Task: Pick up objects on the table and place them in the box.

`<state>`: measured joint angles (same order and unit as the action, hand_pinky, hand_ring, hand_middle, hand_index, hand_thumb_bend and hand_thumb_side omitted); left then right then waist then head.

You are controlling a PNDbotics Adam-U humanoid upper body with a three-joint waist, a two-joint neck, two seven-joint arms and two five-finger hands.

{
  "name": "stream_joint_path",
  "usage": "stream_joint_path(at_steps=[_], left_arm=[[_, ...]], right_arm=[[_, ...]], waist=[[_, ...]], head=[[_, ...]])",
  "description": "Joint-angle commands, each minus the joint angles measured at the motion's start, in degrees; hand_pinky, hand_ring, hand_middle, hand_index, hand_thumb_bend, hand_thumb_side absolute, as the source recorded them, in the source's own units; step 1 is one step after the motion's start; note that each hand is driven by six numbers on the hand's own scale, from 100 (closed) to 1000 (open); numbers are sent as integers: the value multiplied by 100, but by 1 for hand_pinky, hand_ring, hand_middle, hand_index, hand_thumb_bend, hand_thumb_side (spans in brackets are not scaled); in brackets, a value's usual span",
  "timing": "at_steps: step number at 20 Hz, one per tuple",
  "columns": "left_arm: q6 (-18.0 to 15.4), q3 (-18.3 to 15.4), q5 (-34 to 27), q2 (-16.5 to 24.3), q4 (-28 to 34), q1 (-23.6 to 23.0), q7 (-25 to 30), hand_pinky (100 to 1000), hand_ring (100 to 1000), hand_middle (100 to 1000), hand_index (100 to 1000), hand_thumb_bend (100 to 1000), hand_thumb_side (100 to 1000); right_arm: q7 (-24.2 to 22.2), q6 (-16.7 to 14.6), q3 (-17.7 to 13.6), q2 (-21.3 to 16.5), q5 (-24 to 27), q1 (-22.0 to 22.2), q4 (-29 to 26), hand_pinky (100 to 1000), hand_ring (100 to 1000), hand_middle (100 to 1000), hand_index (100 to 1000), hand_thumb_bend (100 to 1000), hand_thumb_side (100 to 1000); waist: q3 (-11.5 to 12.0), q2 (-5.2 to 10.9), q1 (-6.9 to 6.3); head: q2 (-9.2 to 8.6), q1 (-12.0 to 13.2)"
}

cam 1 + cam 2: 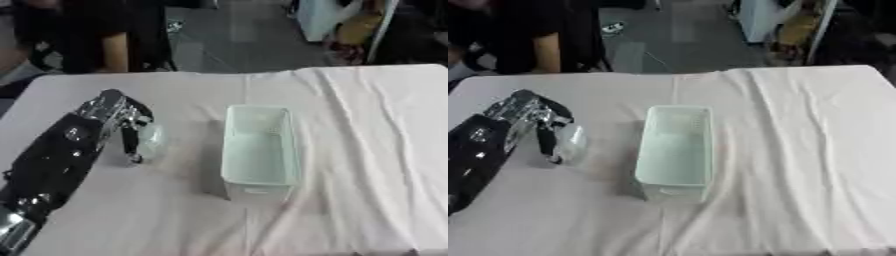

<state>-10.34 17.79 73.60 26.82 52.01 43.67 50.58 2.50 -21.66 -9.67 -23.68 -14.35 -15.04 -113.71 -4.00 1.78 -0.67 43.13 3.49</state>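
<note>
Left hand [118, 117] reaches in from the lower left, forearm black with silver joints running up from the corner. Fingers curl down and around a pale, translucent rounded object [152, 140]; dark fingers [131, 145] lie against its left side and front. Cannot make out what the object is beyond its clear, glassy look. It sits low at the tablecloth, and whether it rests on the cloth or is just lifted off I cannot tell. My right hand shows in neither view.

White tablecloth [367, 165] covers the whole table, wrinkled, with long folds running down its right half.

Just to the right of the held object, near but not touching it, stands the box [258, 150]: a pale mint-green plastic bin, long and narrow, its long side running away from me. It stands upright and open at the top. Its near end wall bears a small handle slot. The object is outside the box, level with the box's middle and to its left.

Beyond the far table edge lies a grey floor [675, 40]. At the upper left, a person in dark clothing [531, 35] stands behind the table, an arm hanging down, clear of the table.
</note>
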Motion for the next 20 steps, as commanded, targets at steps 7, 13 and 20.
stream_joint_path(at_steps=[7, 13, 20], left_arm=[[615, -426, -1000, 335, 714, -127, -1807, 100, 100, 100, 136, 100, 359], [1280, -1016, -3817, 622, 1508, -108, -2586, 100, 100, 100, 110, 100, 462], [1442, -1384, -6534, 470, 2266, -253, -3862, 100, 100, 100, 103, 100, 569]], right_arm=[[25, 5, -32, -91, -5, -61, -88, 704, 837, 913, 949, 100, 516], [41, 14, -45, -98, -18, -50, -88, 704, 837, 913, 949, 100, 521], [61, 18, -56, -92, -28, -48, -88, 704, 837, 913, 949, 100, 522]], waist=[[17, 30, 8], [41, 49, 4], [51, 46, 21]], head=[[-34, -38], [-28, -72], [-60, -98]])
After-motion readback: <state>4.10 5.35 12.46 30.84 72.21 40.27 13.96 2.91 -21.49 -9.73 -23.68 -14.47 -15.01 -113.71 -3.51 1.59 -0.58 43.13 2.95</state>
